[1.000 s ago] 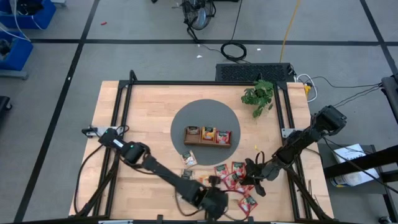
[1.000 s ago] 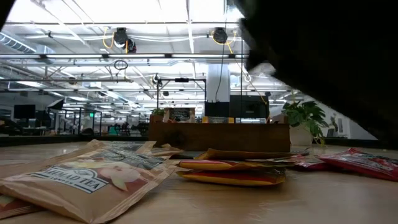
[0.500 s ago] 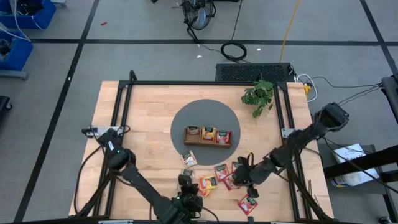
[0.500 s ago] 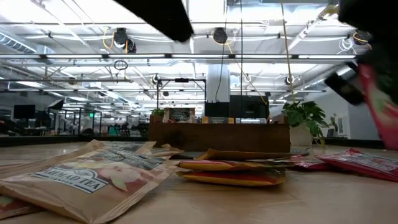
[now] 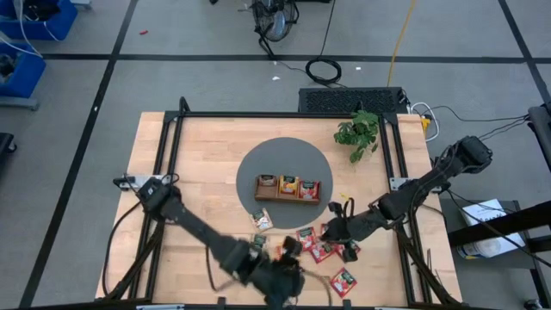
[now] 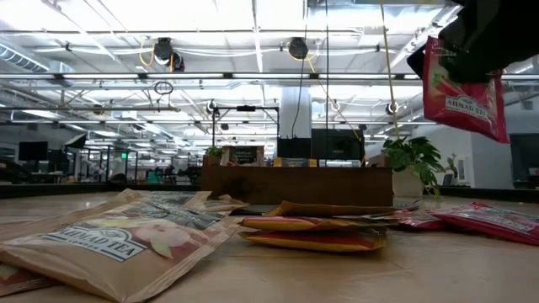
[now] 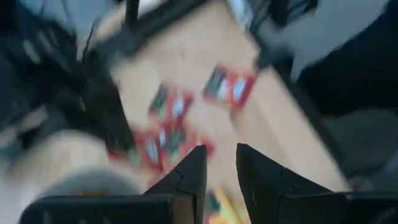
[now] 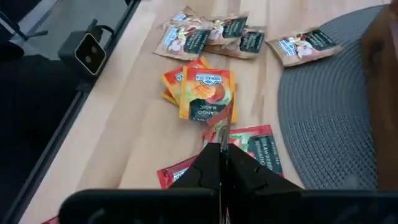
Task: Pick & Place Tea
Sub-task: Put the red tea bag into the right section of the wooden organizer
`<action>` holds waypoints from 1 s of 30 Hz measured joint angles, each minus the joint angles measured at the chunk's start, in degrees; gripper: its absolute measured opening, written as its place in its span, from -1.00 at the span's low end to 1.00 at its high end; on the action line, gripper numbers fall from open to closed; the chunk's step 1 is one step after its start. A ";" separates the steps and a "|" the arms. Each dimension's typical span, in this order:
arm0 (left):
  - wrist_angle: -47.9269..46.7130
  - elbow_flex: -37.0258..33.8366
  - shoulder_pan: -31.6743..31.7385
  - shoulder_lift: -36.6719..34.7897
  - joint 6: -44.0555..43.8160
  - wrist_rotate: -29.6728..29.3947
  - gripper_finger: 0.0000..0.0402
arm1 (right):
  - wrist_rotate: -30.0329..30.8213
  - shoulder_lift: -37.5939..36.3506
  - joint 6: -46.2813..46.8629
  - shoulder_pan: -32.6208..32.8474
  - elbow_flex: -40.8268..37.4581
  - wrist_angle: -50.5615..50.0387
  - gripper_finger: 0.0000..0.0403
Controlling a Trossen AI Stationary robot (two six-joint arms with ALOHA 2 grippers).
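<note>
- The right tool [image 5: 344, 232] hangs above the near right part of the table [image 5: 207, 164], its fingers pinched on a red packet [image 6: 461, 91].
- In the low view that red packet dangles in the air at the upper right, clear of the table, label facing the camera.
- In the right wrist view the two dark fingers [image 8: 221, 163] meet with no gap, clamped on the packet's thin edge.
- The left tool [image 5: 280, 280] sits at the table's near edge, left of the right tool; its fingers [image 7: 189, 177] stand slightly apart with nothing between them.
- Loose tea lies on the near half of the table: red packets [image 5: 318, 245] under the right tool, one red packet [image 5: 343, 282] nearer the edge, and a pale packet [image 5: 262, 220] to the left.
- The right wrist view shows orange packets [image 8: 202, 93] stacked together and pale packets [image 8: 205, 34] beyond them.
- A wooden tray [image 5: 288, 188] sits on a grey round mat [image 5: 284, 159] mid-table, with a packet in each of its three compartments.
- A plant [image 5: 358, 131] stands at the far right.
</note>
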 joint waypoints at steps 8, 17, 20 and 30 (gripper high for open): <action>-4.30 0.04 4.77 -11.32 1.03 -1.88 -0.54 | -0.04 0.06 -2.50 2.39 -3.23 0.21 -1.00; 12.97 -28.15 8.51 -30.68 -1.59 -0.08 -0.54 | 0.00 0.04 -2.48 4.74 -6.81 4.83 -1.00; 34.11 -49.65 8.55 -39.03 -1.53 -0.20 -0.54 | -0.03 0.04 -2.33 5.18 -7.95 7.28 -1.00; 101.83 -100.30 6.35 -44.74 -11.27 -2.77 -0.54 | 2.73 -2.08 -4.69 0.39 -6.93 7.26 -1.00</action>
